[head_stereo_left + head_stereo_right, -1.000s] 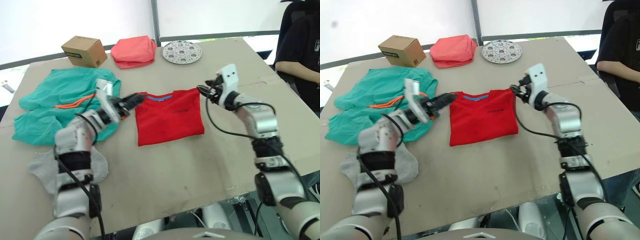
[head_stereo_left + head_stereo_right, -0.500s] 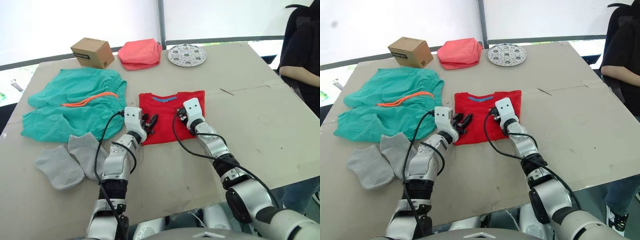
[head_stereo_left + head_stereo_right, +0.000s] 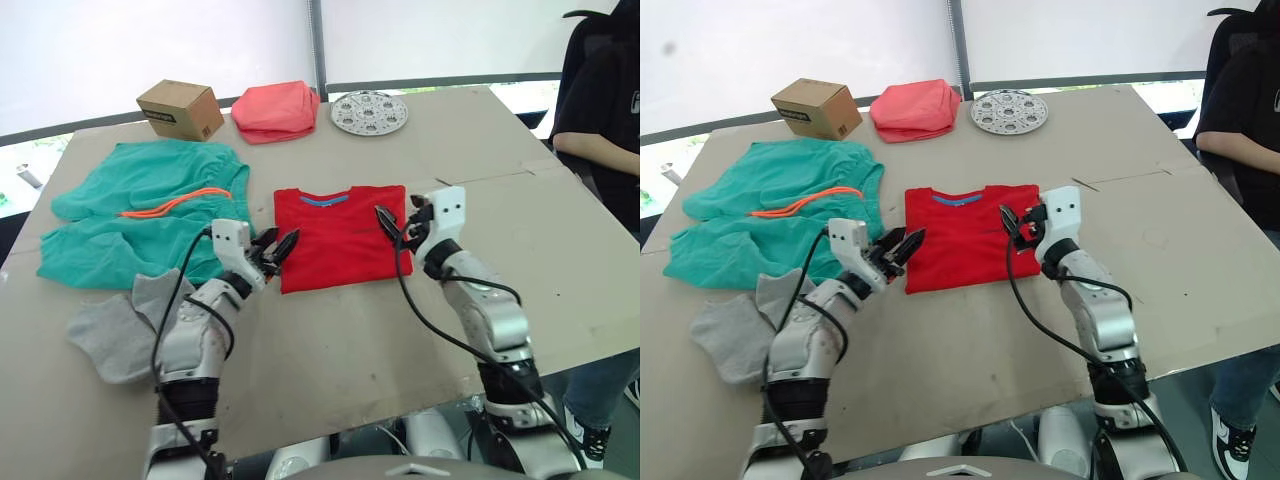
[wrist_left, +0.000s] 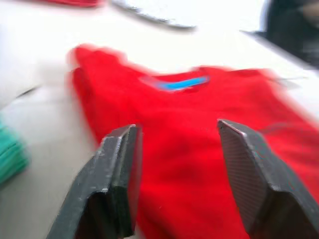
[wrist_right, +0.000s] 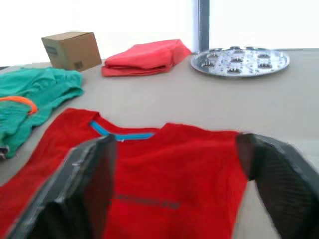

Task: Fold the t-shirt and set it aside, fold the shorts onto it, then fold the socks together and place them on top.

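Both hands have drawn apart since half a second ago, when they sat close together over the shirt's lower half, and now flank it. At the far left the socks (image 3: 130, 320) lie flat near the front edge of the tabletop (image 3: 560, 215), with the shorts (image 3: 140, 215) spread out just behind them, orange drawstring showing. The left hand (image 3: 275, 247) hovers at the t-shirt's lower left edge, fingers (image 4: 117, 184) spread apart and holding nothing. The t-shirt (image 3: 338, 235) lies folded into a neat rectangle in the middle, blue label toward the back. The right hand (image 3: 392, 225) hangs over its right edge, fingers (image 5: 84, 184) likewise wide apart. Behind stand a cardboard box (image 3: 180, 108), a folded salmon-pink cloth (image 3: 275, 110) and a round metal tray (image 3: 369, 112). A seated person (image 3: 600, 110) is at the far right.
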You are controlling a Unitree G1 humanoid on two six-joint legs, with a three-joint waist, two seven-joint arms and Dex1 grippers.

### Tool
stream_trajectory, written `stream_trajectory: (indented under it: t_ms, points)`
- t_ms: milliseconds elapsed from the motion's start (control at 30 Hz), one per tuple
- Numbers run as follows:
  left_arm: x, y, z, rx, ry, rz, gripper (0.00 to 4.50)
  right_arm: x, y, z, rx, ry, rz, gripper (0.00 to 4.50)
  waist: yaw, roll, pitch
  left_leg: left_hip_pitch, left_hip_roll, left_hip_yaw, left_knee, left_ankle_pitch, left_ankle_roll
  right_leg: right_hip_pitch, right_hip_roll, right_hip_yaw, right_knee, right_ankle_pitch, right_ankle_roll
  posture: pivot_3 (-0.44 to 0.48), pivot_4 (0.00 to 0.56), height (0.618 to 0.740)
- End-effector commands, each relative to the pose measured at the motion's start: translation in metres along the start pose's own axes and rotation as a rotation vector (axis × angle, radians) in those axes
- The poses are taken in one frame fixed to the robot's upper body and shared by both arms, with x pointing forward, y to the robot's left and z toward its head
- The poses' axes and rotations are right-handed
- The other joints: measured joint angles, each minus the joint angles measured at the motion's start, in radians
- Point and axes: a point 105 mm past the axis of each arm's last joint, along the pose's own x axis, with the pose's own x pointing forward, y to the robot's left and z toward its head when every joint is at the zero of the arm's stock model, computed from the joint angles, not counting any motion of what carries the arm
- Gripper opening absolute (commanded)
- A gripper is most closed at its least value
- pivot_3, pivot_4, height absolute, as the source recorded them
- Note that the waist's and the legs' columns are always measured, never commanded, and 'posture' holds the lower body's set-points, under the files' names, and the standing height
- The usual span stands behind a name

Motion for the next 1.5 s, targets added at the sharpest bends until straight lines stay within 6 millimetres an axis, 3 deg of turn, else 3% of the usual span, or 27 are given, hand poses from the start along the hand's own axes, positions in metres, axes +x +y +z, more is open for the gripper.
stream_trajectory:
  t_ms: [33,100,200,400,467,633,700,767,867,1000,1267,1500]
  points:
    - [-0.019,-0.036,0.031,0.035,0.009,-0.239,4.44,-0.015,-0.005,-0.012,0.061,0.117,-0.015,4.50,-0.001,0.000,0.001,0.000,0.000,0.000,0.000,0.000,0.000,0.000,0.000,0.000,0.000,0.000,0.000,0.000,0.150,0.740]
    - [-0.028,-0.043,0.032,0.054,0.051,-0.293,4.44,-0.017,-0.009,-0.021,0.075,0.159,-0.042,4.50,0.000,0.003,0.002,0.001,0.000,0.000,0.000,0.000,0.000,0.000,0.000,0.000,0.000,0.000,0.000,0.000,0.150,0.740]
    - [-0.060,-0.060,0.026,0.120,0.193,-0.454,4.44,-0.012,-0.005,-0.042,0.104,0.240,-0.067,4.50,-0.008,0.003,0.002,0.002,0.000,0.002,-0.001,0.000,0.000,0.000,0.000,0.001,0.000,0.000,0.000,0.000,0.150,0.740]
    - [-0.093,-0.055,0.022,0.132,0.307,-0.478,4.44,0.002,0.022,-0.070,0.113,0.327,0.005,4.50,-0.003,0.007,0.005,0.002,0.002,0.002,-0.003,0.000,0.000,0.000,0.002,0.001,-0.001,-0.001,-0.001,0.000,0.150,0.740]
    - [-0.100,-0.050,0.019,0.136,0.331,-0.458,4.44,0.011,0.037,-0.086,0.106,0.368,0.059,4.50,-0.011,0.005,0.005,0.003,0.002,0.003,-0.003,0.000,0.000,0.000,0.002,0.001,-0.001,-0.001,-0.001,0.000,0.150,0.740]
    - [-0.103,-0.047,0.018,0.144,0.323,-0.425,4.44,0.022,0.059,-0.104,0.075,0.409,0.162,4.50,-0.013,0.001,0.002,0.005,0.003,0.004,-0.003,0.000,0.000,0.002,0.002,0.002,-0.001,-0.003,-0.005,0.000,0.150,0.740]
    - [-0.103,-0.047,0.019,0.153,0.312,-0.412,4.50,0.023,0.058,-0.107,0.048,0.419,0.155,3.98,-0.016,0.001,0.002,0.006,0.003,0.004,-0.003,0.000,0.000,0.002,0.003,0.002,-0.001,-0.003,-0.005,0.000,0.150,0.740]
    - [-0.103,-0.045,0.019,0.152,0.301,-0.389,4.50,0.022,0.054,-0.110,0.016,0.429,0.141,3.25,-0.019,0.001,0.002,0.006,0.003,0.004,-0.003,0.000,0.000,0.002,0.003,0.002,-0.001,-0.003,-0.005,0.000,0.150,0.740]
    - [-0.103,-0.044,0.019,0.157,0.288,-0.371,4.50,0.018,0.047,-0.112,0.004,0.436,0.123,1.73,-0.020,0.001,0.002,0.006,0.004,0.004,-0.003,-0.002,-0.002,0.002,0.004,0.002,-0.001,-0.003,-0.005,0.000,0.150,0.740]
    - [-0.101,-0.045,0.019,0.160,0.276,-0.363,4.50,0.013,0.036,-0.107,-0.007,0.419,0.085,0.02,-0.018,0.000,0.002,0.006,0.006,0.003,-0.004,-0.003,-0.004,0.002,0.005,0.002,-0.001,-0.003,-0.005,0.000,0.150,0.740]
    - [-0.085,-0.055,0.014,0.161,0.259,-0.438,4.50,-0.002,-0.005,-0.079,0.024,0.309,-0.121,0.02,0.013,0.001,0.002,0.004,0.005,0.001,-0.003,-0.003,-0.004,0.002,0.005,0.000,-0.002,-0.005,-0.008,0.000,0.150,0.740]
    - [-0.062,-0.070,0.018,0.143,0.242,-0.554,4.50,-0.051,-0.055,-0.055,0.105,0.215,-0.459,0.02,0.029,0.003,0.003,0.002,0.004,-0.002,-0.003,-0.003,-0.004,0.002,0.004,-0.003,-0.002,-0.005,-0.008,0.000,0.150,0.740]
